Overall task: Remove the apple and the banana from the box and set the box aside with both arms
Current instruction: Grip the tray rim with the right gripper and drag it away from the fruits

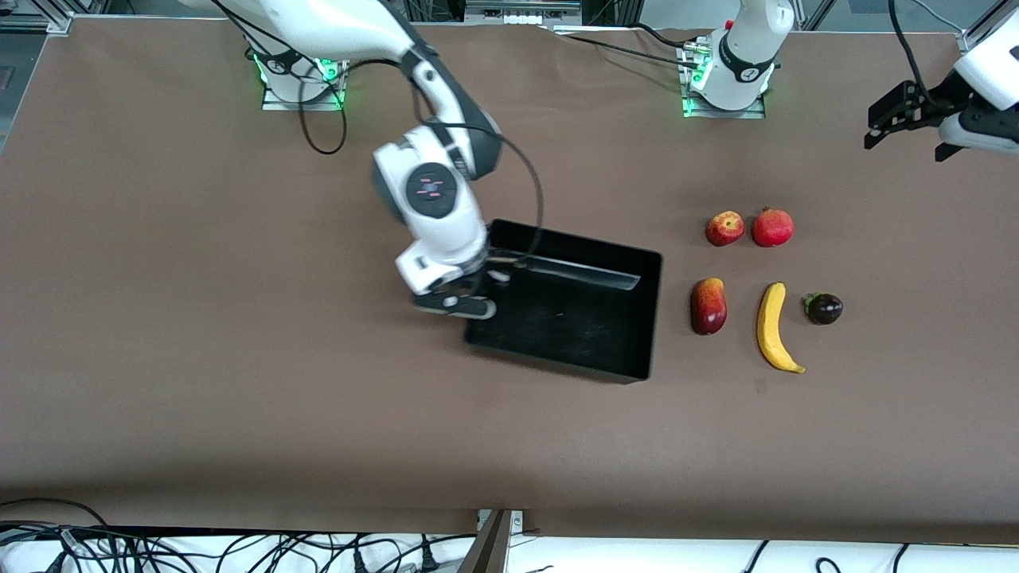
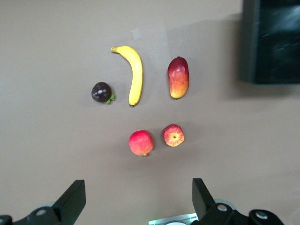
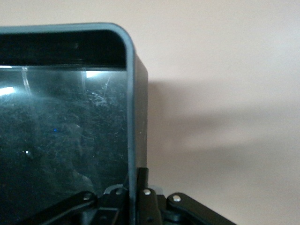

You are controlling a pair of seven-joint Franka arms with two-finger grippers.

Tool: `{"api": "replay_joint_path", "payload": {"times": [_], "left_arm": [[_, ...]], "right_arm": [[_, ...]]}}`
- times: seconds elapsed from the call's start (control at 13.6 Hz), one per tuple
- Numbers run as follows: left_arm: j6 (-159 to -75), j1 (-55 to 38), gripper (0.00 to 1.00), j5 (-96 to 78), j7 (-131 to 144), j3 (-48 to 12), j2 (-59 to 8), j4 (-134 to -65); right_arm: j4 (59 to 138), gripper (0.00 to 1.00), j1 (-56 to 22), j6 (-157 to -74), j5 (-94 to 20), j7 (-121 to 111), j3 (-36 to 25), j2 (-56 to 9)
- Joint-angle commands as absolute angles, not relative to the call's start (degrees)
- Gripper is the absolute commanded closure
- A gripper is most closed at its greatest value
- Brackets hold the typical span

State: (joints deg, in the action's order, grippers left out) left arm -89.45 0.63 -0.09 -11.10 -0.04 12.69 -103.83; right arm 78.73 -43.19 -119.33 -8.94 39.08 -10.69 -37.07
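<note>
The glossy black box [image 1: 621, 318] is held up over mid-table, nothing in it. My right gripper [image 1: 478, 296] is shut on the box's wall [image 3: 131, 117] at the end toward the right arm, one finger inside and one outside. Five fruits lie on the cloth toward the left arm's end: apple [image 1: 724, 228], pomegranate [image 1: 773, 228], mango [image 1: 708, 305], banana [image 1: 773, 327] and dark purple fruit [image 1: 824, 309]. The left wrist view shows them too: apple [image 2: 173, 135], pomegranate [image 2: 141, 142], mango [image 2: 178, 77], banana [image 2: 133, 72], purple fruit [image 2: 101, 92]. My left gripper [image 1: 907, 119] hangs open high over the table's end.
Brown cloth [image 1: 239, 358] covers the whole table. Both arm bases [image 1: 724, 87] stand along the edge farthest from the front camera. Cables lie off the table's near edge.
</note>
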Motion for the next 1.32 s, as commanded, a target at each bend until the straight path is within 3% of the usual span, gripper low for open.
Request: {"api": "replay_joint_path", "payload": {"times": [0.0,0.29,0.51,0.73,1.03,1.25], "left_arm": [[-87.2,0.5,0.0,1.4,-9.8,-0.3,11.9,-101.2],[-84.7,0.5,0.0,1.4,-7.3,-0.5,12.0,-100.9],[-83.2,0.5,0.0,1.4,-6.1,-0.6,12.1,-100.8],[-83.3,0.5,0.0,1.5,-6.0,-0.8,11.7,-98.4],[-83.5,0.8,0.0,1.4,-5.9,-0.5,9.1,-94.6],[-84.0,1.0,0.0,2.4,-6.0,-0.7,8.8,-94.0]], "right_arm": [[84.2,1.0,-39.1,-114.5,-10.1,27.2,-13.0,-30.3],[95.6,1.0,-26.6,-112.6,-16.7,0.9,-16.4,-23.4],[97.6,1.0,-23.6,-112.7,-16.4,-12.6,-24.1,-26.2],[99.3,1.0,-19.3,-113.8,-16.4,-17.8,-24.4,-28.6],[114.4,1.0,-19.8,-130.2,-16.4,-17.9,-24.2,-23.6],[114.9,1.0,-19.8,-130.0,-16.5,-18.0,-24.3,-23.1]]}}
